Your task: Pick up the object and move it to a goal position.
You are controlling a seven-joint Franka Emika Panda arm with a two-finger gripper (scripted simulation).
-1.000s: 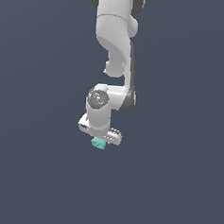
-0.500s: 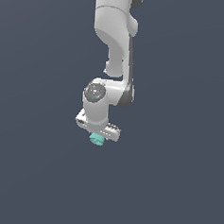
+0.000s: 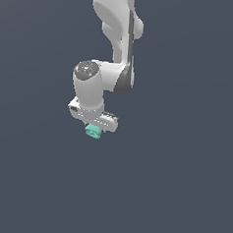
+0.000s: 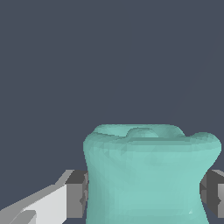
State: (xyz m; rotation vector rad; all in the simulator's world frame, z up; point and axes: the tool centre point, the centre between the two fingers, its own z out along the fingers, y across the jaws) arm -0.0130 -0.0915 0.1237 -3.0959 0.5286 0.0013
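Observation:
The object (image 3: 93,131) is a small teal lumpy block hanging just under the white gripper (image 3: 93,128) in the exterior view, off any surface. In the wrist view the object (image 4: 148,175) fills the space between the two grey fingertips (image 4: 78,194), which press on its two sides. The gripper is shut on it. The white arm (image 3: 113,44) comes down from the top of the exterior view, and the wrist bends toward the exterior view's left.
Only a plain dark grey-blue background (image 3: 183,182) shows around the arm. No table edge, container or other object is in view.
The arm has moved the gripper and the held object toward the exterior view's left and slightly up. The grip on the object is unchanged.

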